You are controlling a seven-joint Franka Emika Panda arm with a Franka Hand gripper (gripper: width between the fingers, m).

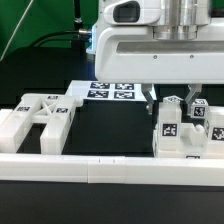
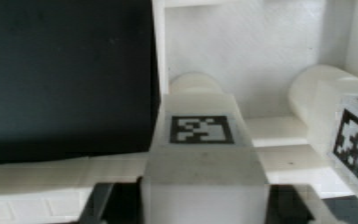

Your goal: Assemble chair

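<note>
Every label here is a square black-and-white tag. Several of them sit on the marker board (image 1: 110,90), which lies flat at the back of the black tabletop (image 1: 110,130). To the exterior view's left of the marker board and nearer the camera, a slotted panel (image 1: 40,118) of the chair lies flat on the tabletop with its tags facing up. In front of the marker board, a long white border rail (image 1: 100,165) runs along the near edge. To the exterior view's right of the marker board, under the big white robot housing (image 1: 150,45), the gripper (image 1: 168,103) is pressed together on a square leg (image 2: 197,150), with a finger against each side. That leg stands upright with its long axis vertical, and the wrist view shows one tag on the face turned to that camera. Just beside it, farther from the marker board, the neighbouring legs (image 1: 200,125) also stand upright with their tags toward the exterior camera. They crowd the held leg, but whether they touch it cannot be told.
</note>
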